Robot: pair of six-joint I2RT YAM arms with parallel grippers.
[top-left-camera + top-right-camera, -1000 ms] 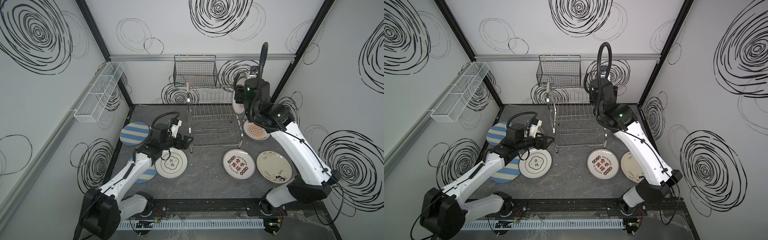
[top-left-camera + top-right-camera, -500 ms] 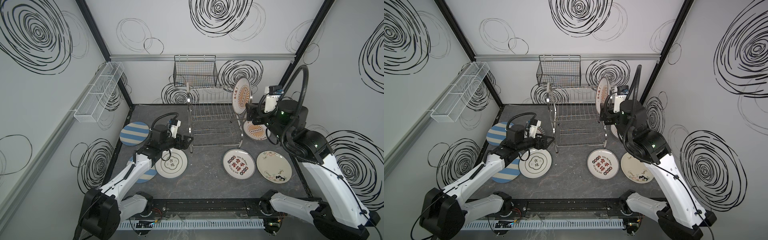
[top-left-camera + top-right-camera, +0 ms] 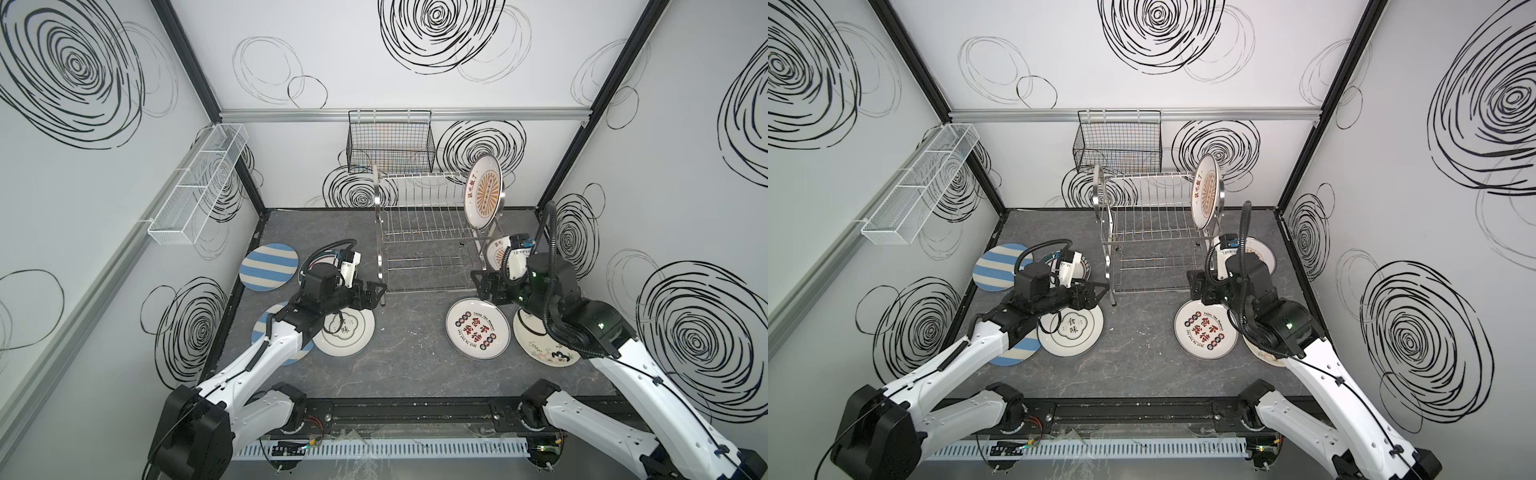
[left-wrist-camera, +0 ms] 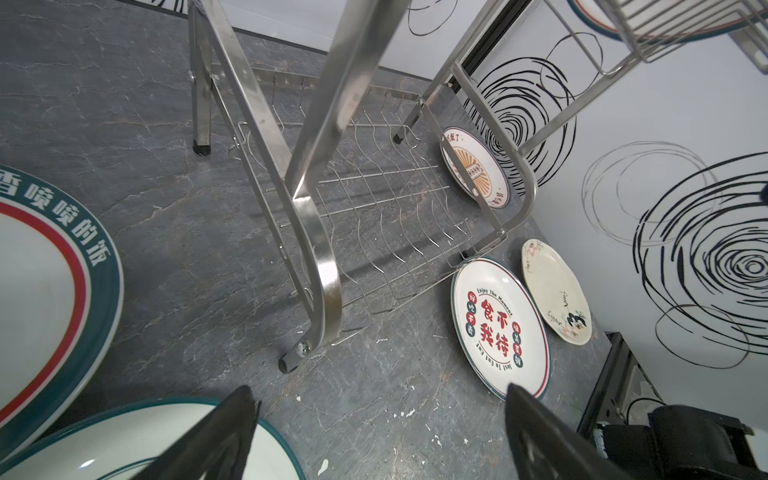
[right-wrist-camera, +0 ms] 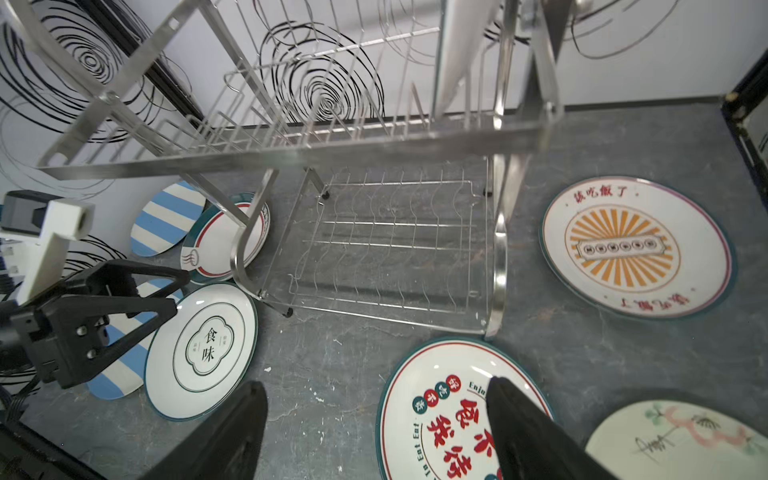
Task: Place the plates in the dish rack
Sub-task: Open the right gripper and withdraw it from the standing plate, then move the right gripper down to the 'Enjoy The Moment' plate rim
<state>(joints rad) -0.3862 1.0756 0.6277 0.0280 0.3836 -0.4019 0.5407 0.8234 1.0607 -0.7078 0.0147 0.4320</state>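
**Containers.** The dish rack [image 3: 417, 218] stands at the back middle of the table [image 3: 415, 357]. Its upper tier holds one plate, the racked sunburst plate [image 3: 483, 192]. This plate stands on edge between the slot wires at the rack's right end, with its printed face toward the left end. A black wire basket [image 3: 390, 143] hangs on the back wall behind the rack. A white mesh basket [image 3: 199, 183] hangs on the left wall.

**Plates flat on the table.**
- Left of the rack lie a striped plate [image 3: 269, 269], a green-rimmed plate [image 5: 210, 245] and a white emblem plate [image 3: 345, 332].
- A second striped plate [image 3: 1017, 354] lies partly under the left arm.
- Right of the rack lie a flat sunburst plate [image 5: 636, 247], a red-lettered plate [image 3: 478, 334] and a cream plate [image 3: 544, 353].

**Jaws.**
- The right gripper [image 5: 376, 436] has its jaws spread with nothing between them. It sits by the rack's near right foot, above the red-lettered plate's far edge. The racked sunburst plate is well apart from it, higher and farther back.
- The left gripper [image 4: 374, 440] also has its jaws spread and empty. It sits beside the rack's near left foot, over the white emblem plate's far edge.
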